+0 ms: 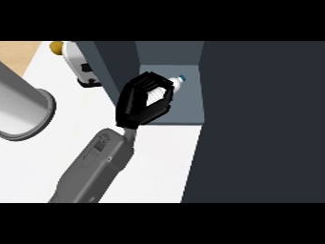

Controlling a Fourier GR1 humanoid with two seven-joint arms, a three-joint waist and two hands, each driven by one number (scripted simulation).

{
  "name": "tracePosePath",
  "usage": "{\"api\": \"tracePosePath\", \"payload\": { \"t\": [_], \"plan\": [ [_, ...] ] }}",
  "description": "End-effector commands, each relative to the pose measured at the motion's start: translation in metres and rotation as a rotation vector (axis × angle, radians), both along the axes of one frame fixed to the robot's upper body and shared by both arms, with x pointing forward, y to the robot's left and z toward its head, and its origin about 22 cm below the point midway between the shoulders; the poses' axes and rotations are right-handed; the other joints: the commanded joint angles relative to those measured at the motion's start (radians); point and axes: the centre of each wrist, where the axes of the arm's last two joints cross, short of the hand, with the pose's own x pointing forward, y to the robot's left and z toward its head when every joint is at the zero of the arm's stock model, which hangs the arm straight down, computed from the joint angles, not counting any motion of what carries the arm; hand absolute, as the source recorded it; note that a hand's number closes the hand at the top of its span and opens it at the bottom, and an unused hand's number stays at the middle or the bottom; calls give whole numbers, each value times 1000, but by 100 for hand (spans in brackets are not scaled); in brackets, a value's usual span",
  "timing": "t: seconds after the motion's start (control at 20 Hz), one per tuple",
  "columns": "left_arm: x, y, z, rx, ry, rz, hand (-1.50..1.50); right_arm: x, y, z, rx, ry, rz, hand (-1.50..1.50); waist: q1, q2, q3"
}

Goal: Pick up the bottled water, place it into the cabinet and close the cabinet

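From the head view I see one grey forearm (94, 169) coming up from the lower edge and slanting to the upper right, toward the cabinet. By its place I take it for my left arm, though nothing else in view lets me check that. The left hand (138, 102) at its end is black, stretched out ahead of the wrist, with its fingers (153, 81) and thumb curled round the bottle (166, 88). So the hand is closed on the bottle and covers most of it. What I can still make out is a white ribbed body between the fingers and a small blue cap poking out past the fingertips, pointing up and to the right.

The bottle sits over the grey floor of the open cabinet (182, 107), just inside its left wall. I cannot tell whether it touches the floor. The dark cabinet door (270, 119) fills the right side of the view.

On the white counter (45, 162) to the left stands a large grey cylinder (14, 102), and further back a white item with a yellow top (73, 59). My right hand does not show.
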Motion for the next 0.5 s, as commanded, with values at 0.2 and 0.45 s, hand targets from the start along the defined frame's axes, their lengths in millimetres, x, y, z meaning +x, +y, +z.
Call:
{"api": "tracePosePath", "payload": {
  "t": [0.2, 0.45],
  "plan": [
    [-40, 50, -9, -12, 21, -4, 150, -11, -2, 23, -212, 11, 147, 150, 8, 3, 0],
    [-96, 70, -25, 14, 9, 30, 150, -19, 16, 24, -148, 108, 251, 150, 9, 3, 0]
  ]
}}
